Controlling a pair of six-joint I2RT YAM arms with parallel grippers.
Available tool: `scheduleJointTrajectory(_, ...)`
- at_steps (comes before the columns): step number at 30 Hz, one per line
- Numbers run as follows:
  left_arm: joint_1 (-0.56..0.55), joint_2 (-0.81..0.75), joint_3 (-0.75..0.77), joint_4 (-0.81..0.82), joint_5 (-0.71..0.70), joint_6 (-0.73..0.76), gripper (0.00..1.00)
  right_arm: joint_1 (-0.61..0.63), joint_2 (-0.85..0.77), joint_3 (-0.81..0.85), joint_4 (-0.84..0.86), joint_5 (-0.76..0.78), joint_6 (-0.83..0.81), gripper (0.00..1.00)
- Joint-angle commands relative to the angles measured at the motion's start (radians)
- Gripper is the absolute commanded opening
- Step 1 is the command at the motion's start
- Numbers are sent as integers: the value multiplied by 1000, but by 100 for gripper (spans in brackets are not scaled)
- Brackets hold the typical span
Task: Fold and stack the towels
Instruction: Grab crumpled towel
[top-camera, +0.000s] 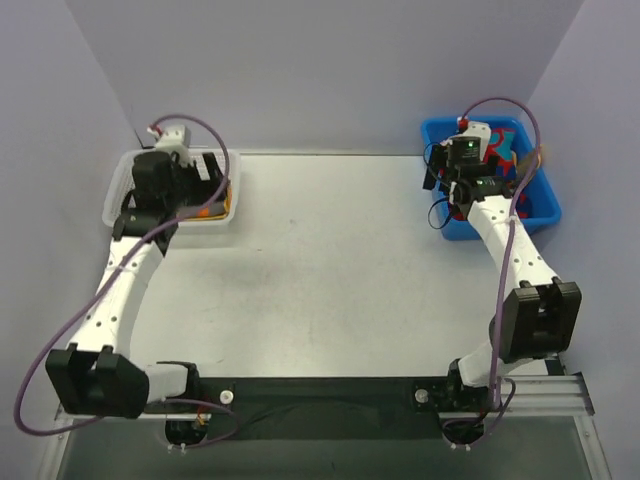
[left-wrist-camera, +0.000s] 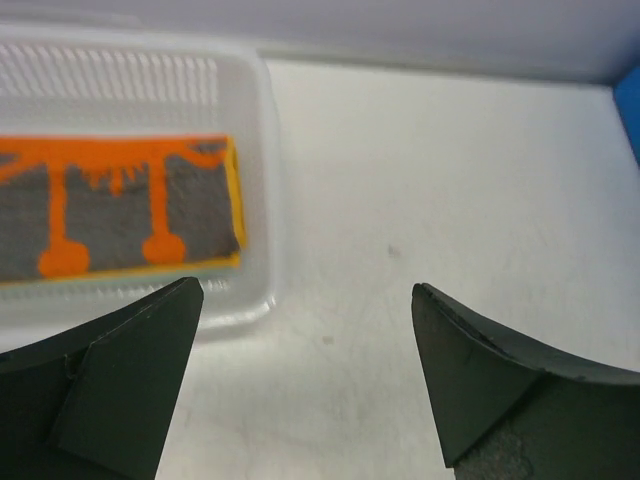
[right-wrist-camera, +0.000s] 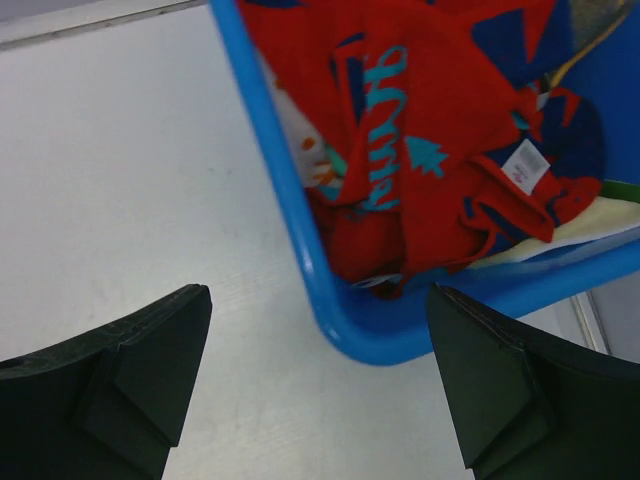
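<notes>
One pale grey table (top-camera: 330, 280) between lavender walls (top-camera: 320, 70)

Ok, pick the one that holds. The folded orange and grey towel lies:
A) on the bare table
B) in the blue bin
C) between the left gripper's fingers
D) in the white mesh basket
D: in the left wrist view the orange towel lies flat inside the white basket, while the left gripper hangs open over the table beside it with nothing between its fingers.
</notes>
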Motion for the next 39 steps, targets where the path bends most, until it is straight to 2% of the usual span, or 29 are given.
scheduleJointTrajectory(1,-66,-94,-253,7,92,-17,97,-113,91,98,-8,53,71,91)
scheduleJointTrajectory(3,-130,-150,-386,17,118,-5,97,-163,163,135,5,19,93,90)
scheduleJointTrajectory(7,-230,-214,-550,12,111,40,97,-240,284,215,46,-11,105,88)
scheduleJointTrajectory(11,-322,-234,-578,-3,20,69,98,-283,405,304,49,-7,91,84)
scheduleJointTrajectory(13,-331,-223,-566,-2,17,70,97,-292,461,322,51,-22,90,81)
scheduleJointTrajectory(15,-330,-206,-558,-2,17,70,97,-297,499,342,52,-39,74,74)
scheduleJointTrajectory(17,-330,-201,-560,-2,19,72,97,-297,507,349,51,-53,65,63)
scheduleJointTrajectory(18,-330,-198,-560,-3,19,72,97,-297,495,343,52,-57,62,47)
scheduleJointTrajectory(20,-330,-197,-561,-2,17,70,97,-295,469,332,57,-53,50,32)
scheduleJointTrajectory(21,-330,-195,-563,-3,20,72,97,-290,433,326,63,-47,42,16)
scheduleJointTrajectory(23,-330,-197,-560,-2,25,73,97,-284,375,307,80,-22,4,2)
scheduleJointTrajectory(24,-330,-198,-560,-3,23,73,97,-280,357,306,83,-18,-13,0)
scheduleJointTrajectory(31,-330,-227,-567,-3,20,69,97,-185,197,342,129,-5,-136,0)
scheduleJointTrajectory(39,-330,-250,-572,-5,9,63,97,-60,172,575,235,-70,-208,0)
